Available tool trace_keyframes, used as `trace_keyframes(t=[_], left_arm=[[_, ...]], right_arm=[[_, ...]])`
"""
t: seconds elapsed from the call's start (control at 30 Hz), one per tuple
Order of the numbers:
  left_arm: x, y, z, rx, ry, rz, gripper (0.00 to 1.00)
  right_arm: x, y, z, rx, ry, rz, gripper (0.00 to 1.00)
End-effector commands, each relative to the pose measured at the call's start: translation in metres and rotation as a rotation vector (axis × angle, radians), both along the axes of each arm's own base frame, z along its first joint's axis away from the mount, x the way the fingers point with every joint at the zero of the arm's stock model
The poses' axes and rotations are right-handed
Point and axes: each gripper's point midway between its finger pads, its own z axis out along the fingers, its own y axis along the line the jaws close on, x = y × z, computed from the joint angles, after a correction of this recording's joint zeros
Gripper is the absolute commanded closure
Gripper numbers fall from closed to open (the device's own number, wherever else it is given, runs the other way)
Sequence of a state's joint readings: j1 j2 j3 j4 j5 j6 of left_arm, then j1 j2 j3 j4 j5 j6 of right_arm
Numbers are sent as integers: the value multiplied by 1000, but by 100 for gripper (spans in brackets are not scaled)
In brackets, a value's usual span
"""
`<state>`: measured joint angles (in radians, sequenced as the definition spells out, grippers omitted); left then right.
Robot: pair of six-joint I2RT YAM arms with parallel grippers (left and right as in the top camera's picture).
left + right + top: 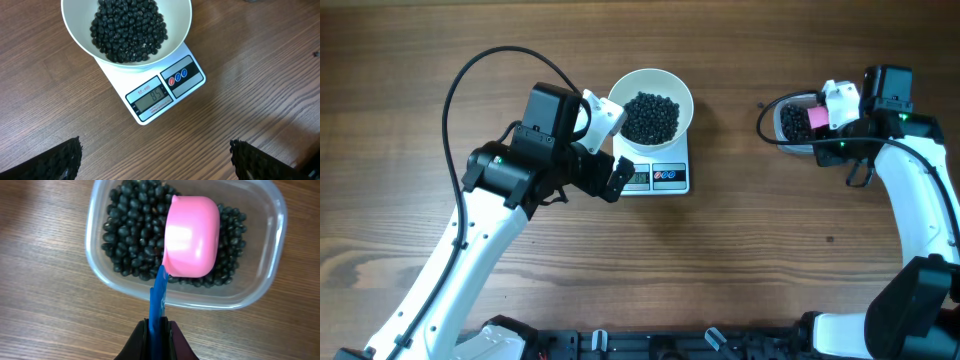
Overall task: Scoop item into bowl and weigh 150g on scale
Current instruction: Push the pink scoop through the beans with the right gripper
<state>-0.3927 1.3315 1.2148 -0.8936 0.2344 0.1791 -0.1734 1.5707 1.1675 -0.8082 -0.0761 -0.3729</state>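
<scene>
The white bowl [676, 88] stands on the scale [670, 177] with a heap of black beans [650, 117] inside. The left wrist view shows the bowl [177, 25], its beans [127, 30] and the scale [187, 75] with a lit display [151, 96]. My left gripper [156, 155] hangs open over bare wood just in front of the scale, beside its left front in the overhead view [608, 165]. My right gripper [159, 325] is shut on the blue handle [159, 295] of a pink scoop [192, 235]. The scoop's rounded back faces up over more beans [130, 235].
A clear plastic tub [95, 225] holding the loose beans sits at the right of the table [772, 108], far from the scale. A black cable [480, 65] loops above my left arm. Wood table surface lies between the scale and the tub.
</scene>
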Motion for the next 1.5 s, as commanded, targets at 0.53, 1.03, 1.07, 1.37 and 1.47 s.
trace_keyframes(t=[0.53,1.03,1.07,1.37,1.47], left_arm=[[0,-5,8,-14,-22,-26,0],[0,-5,8,-14,-22,-26,0],[0,-5,8,-15,-22,-26,0],[0,-5,8,-14,-22,-26,0],[0,-5,8,-15,-22,-26,0]], right_arm=[[-13,-6,18,354,-63,-40,96],[-10,10,22,412,-75,-12,96],[-9,11,22,413,-74,-9,96],[-1,19,11,451,-44,-51,96],[2,19,13,463,-56,-64,96]])
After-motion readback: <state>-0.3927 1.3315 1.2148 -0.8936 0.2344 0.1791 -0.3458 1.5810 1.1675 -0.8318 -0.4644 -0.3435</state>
